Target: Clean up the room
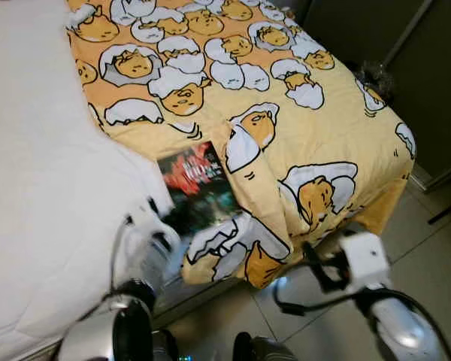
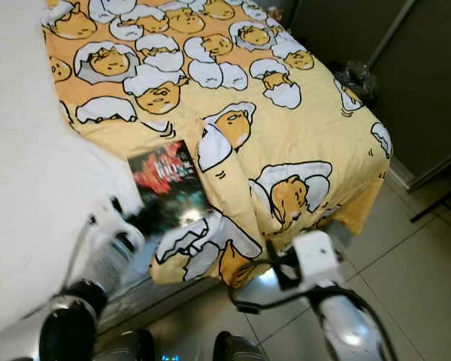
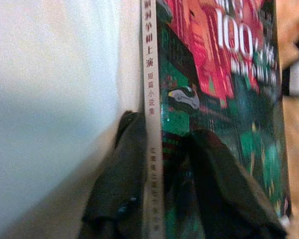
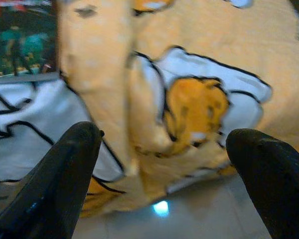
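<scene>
Across the upper and middle frame of the head views, a bed under a soft yellow quilt printed with white-and-orange cartoon eggs point(image 1: 286, 135), its corner drooping toward the lower centre. Down the left side, a plain white sheet or mattress cover point(image 1: 37, 165). Along the lower right, pale glossy floor tiles point(image 1: 436, 256); in the upper right, a dark wall or cabinet front point(image 1: 428, 90).

Left of centre, at the seam between white sheet and yellow quilt, a thin glossy paperback book with a red-and-green cover and a white spine of Chinese characters point(image 1: 197, 188), lying flat, its lower edge uncovered on top of the quilt.

In the lower left, the left gripper point(image 3: 162, 169) at the book's near edge: in the left wrist view 2 black fingers point(image 3: 224, 194) stand narrowly apart astride the spine, 1 on the cover side, 1 on the sheet side; whether already pinching, cannot tell. In the lower right, the right gripper point(image 4: 162, 164) hanging spread wide and empty, facing the quilt's drooping corner above the floor.

Probably light and fairly stiff along the spine, floppy at the free pages, slick on the cover. Best taken by the spine edge, pinched deep, lest it slide or fan open.
</scene>
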